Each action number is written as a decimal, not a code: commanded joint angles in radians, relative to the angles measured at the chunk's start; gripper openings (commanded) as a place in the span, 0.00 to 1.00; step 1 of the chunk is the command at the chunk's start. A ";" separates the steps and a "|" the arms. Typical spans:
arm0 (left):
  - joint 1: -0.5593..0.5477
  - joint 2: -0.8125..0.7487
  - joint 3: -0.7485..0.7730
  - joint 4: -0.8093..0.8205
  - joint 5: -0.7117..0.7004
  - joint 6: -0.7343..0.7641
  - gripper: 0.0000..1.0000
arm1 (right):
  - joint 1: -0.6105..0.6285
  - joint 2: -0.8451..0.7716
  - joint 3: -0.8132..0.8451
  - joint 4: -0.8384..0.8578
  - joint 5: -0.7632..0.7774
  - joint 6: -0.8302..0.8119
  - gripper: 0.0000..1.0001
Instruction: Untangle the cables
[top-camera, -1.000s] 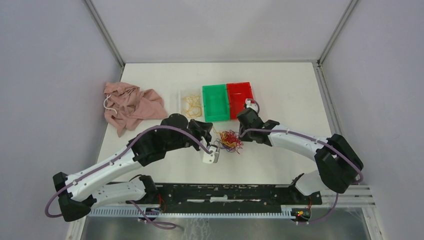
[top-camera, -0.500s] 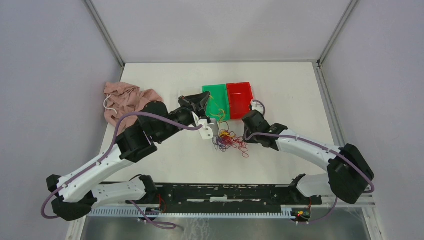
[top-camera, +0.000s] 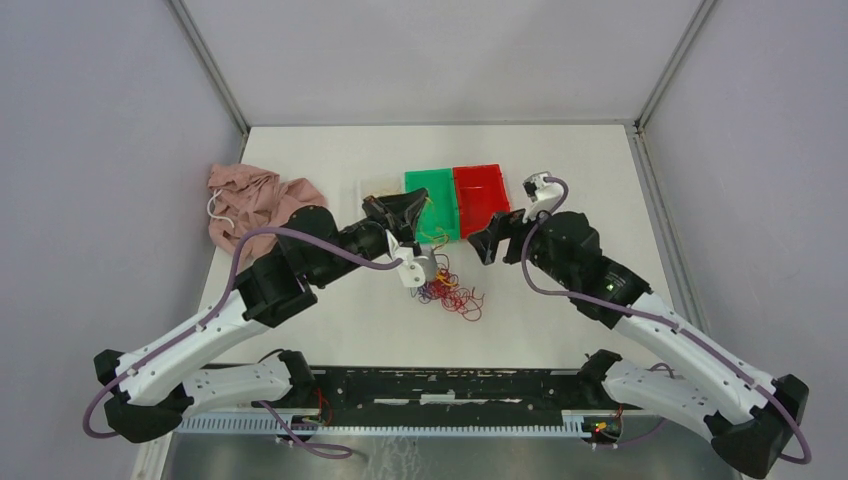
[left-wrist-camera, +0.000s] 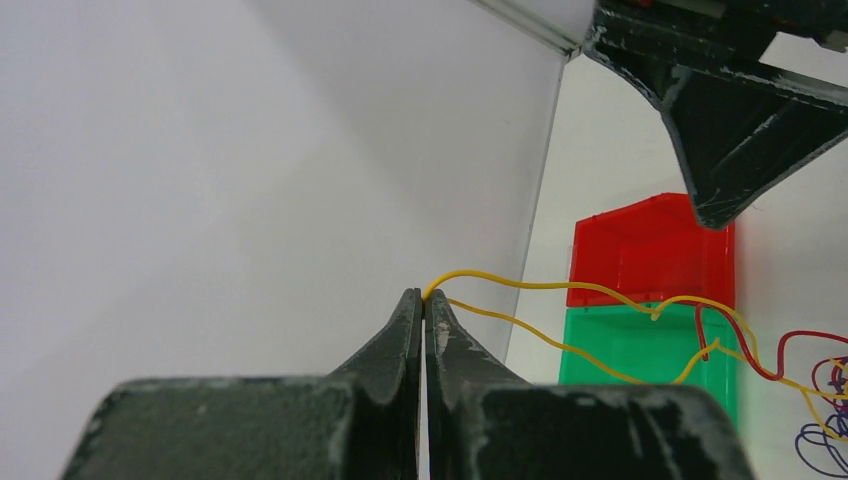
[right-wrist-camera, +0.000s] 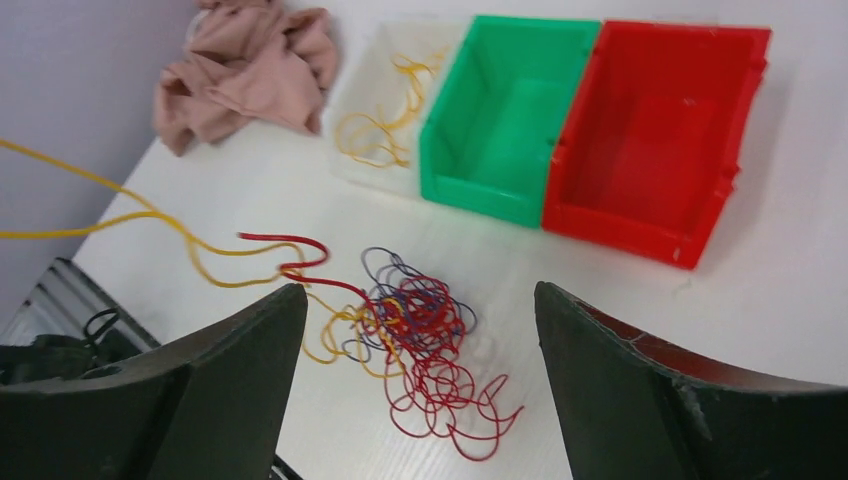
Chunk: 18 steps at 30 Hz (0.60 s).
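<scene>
The cables (top-camera: 452, 292) lie as a loose snarl of red, yellow and dark purple loops on the white table (top-camera: 360, 330), just in front of the green bin (right-wrist-camera: 510, 110) and between my two arms. The loops are thin and springy, the red ones spilling widest at the near side. One yellow strand (left-wrist-camera: 540, 284) rises out of the heap as a long doubled line to my left gripper (left-wrist-camera: 424, 300), whose fingers are pressed together on its end above the table. A red loop hangs on it partway along. My right gripper (right-wrist-camera: 415, 295) hangs over the pile with fingers spread wide, gripping nothing. Beyond the tangle three bins stand side by side: a clear bin (right-wrist-camera: 372, 150) with a few yellow loops inside, the green one, then a red bin (right-wrist-camera: 650, 120). A crumpled pink cloth (top-camera: 255, 205) lies at the table's far left. Plain pale grey walls close in the table, with metal posts in the far corners.
</scene>
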 joint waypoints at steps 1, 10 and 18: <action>-0.004 -0.014 0.019 0.054 0.079 0.035 0.05 | -0.004 -0.023 0.029 0.171 -0.176 -0.094 0.91; -0.004 -0.045 -0.039 0.041 0.176 0.135 0.04 | -0.009 0.129 0.182 0.172 -0.434 -0.047 0.90; -0.004 -0.024 -0.040 0.062 0.186 0.152 0.04 | -0.008 0.220 0.206 0.228 -0.559 0.024 0.89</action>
